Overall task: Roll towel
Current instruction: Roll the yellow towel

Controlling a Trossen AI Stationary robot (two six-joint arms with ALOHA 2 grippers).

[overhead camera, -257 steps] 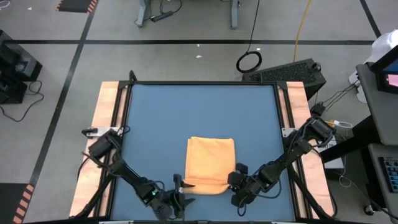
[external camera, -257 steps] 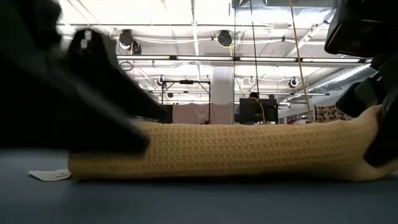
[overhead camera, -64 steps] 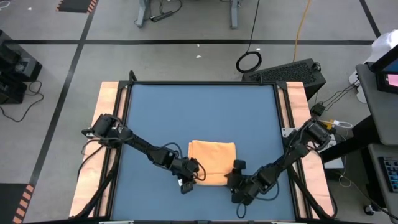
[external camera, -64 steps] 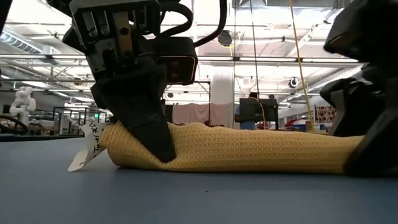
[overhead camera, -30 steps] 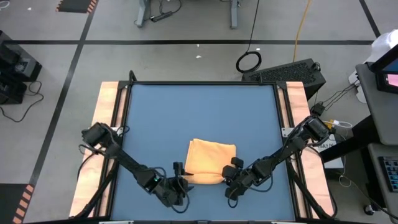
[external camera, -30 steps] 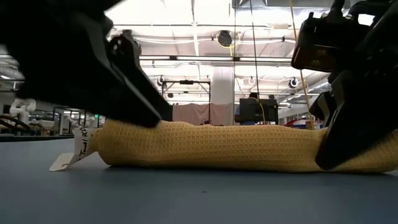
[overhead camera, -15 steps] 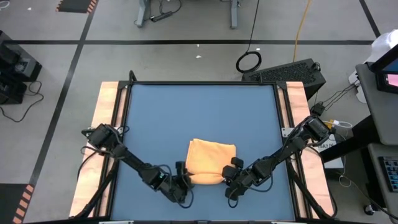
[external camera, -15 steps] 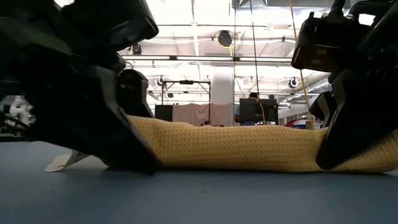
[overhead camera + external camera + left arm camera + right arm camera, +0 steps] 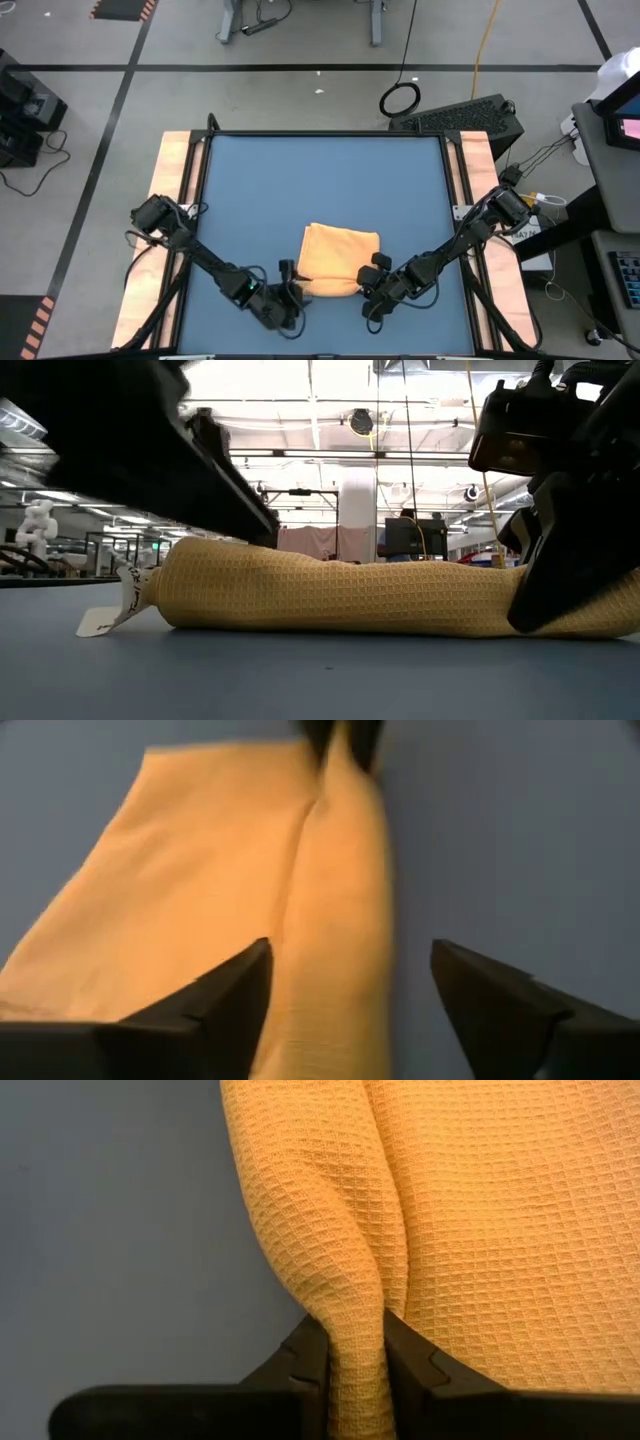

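Evidently the left end effector [image 9: 287, 305] had backed off open-jawed from the orange-yellow waffle-weave towel [image 9: 338, 262] lying part-rolled near the blue table's [image 9: 320, 190] front edge, its rolled end pinched by the right end effector [image 9: 352, 1355], leaving rolling unfinished.

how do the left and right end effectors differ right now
The left end effector is open, its fingers apart with the towel's rolled edge below them but not gripped. The right end effector is shut on the towel, pinching a fold. In the high view the left sits at the roll's left end, the right at its right end. Both are at the towel's near edge, the left raised, the right low.
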